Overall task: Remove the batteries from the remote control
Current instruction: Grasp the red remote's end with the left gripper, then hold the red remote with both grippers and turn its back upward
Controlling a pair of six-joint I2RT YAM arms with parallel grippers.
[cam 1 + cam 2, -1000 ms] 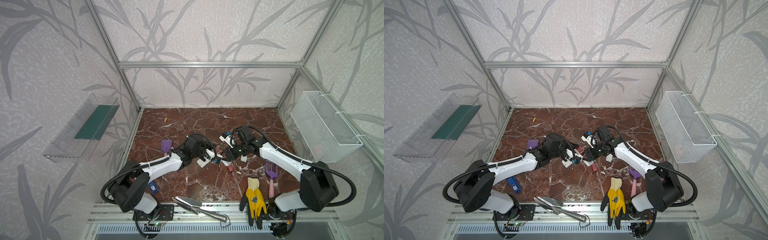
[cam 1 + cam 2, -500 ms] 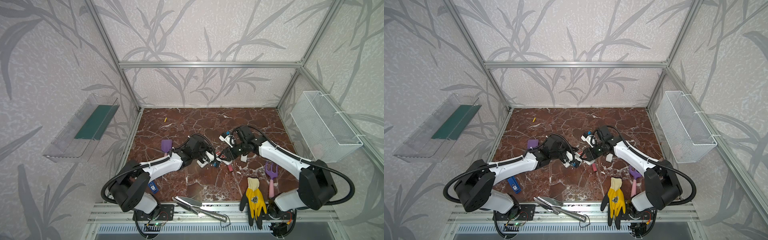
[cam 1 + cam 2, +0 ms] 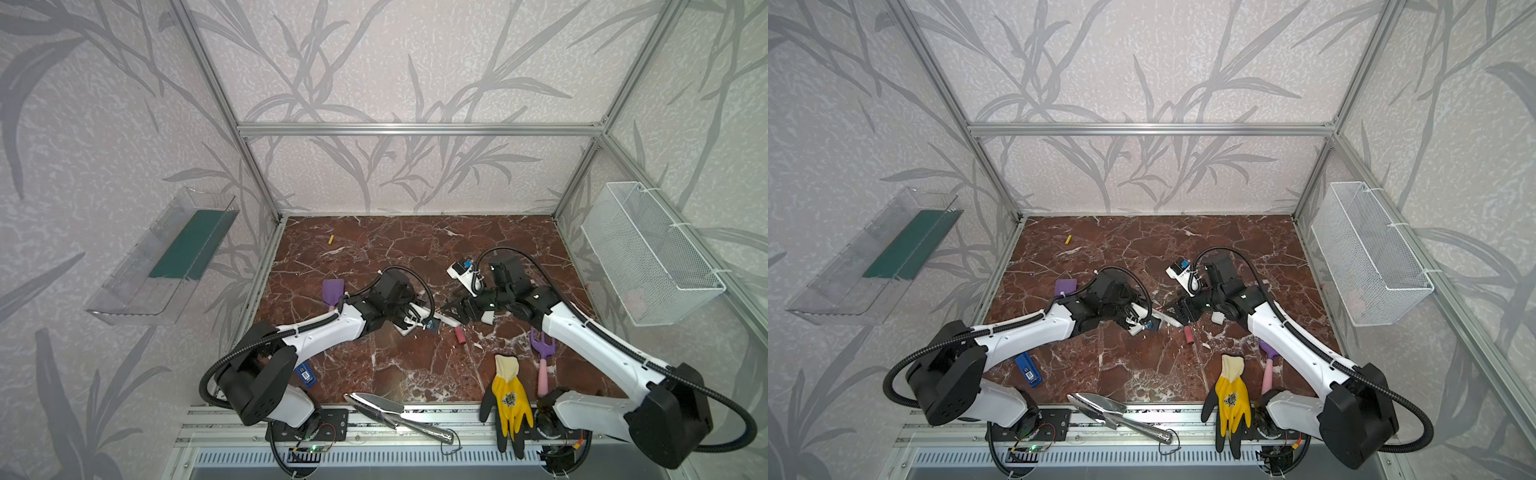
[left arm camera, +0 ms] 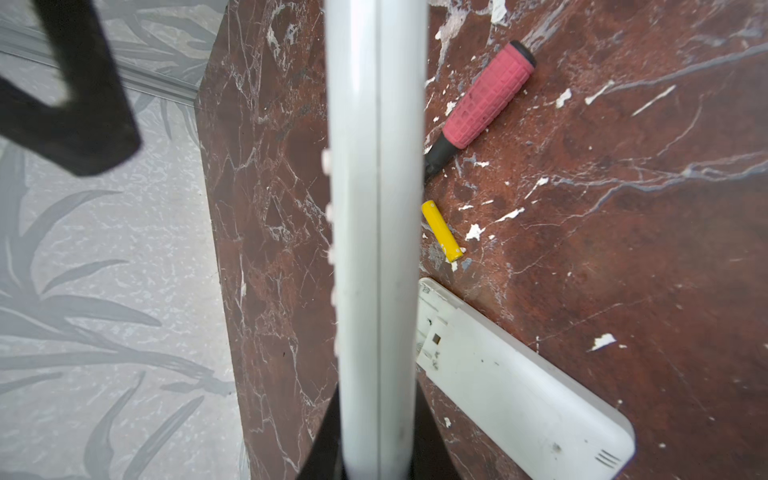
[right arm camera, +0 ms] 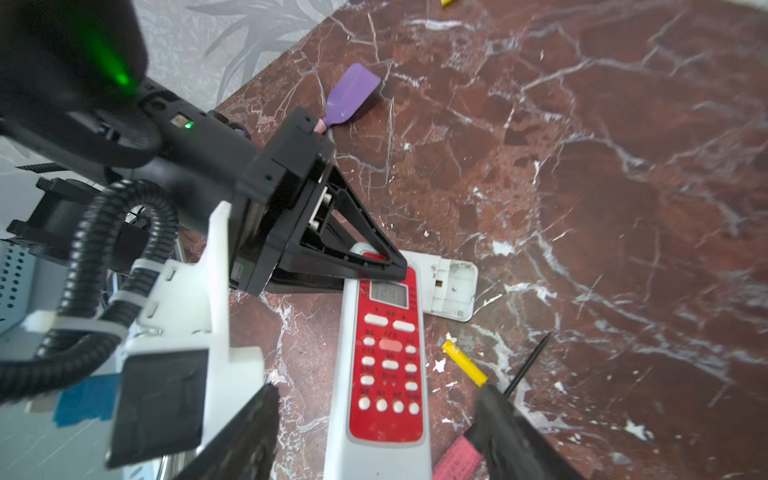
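Right wrist: right gripper (image 5: 376, 392) has widened around red-faced remote (image 5: 384, 353)

Battery (image 4: 442, 230) between screwdriver (image 4: 486, 97) and remote (image 4: 519, 386)

Both top views high, downward over marble floor (image 3: 415, 257); wrist views close on the remote (image 5: 384, 374)

The red-faced remote (image 5: 384, 353) shows "24" on its small grey display (image 5: 388, 294); its button labels are too blurred.
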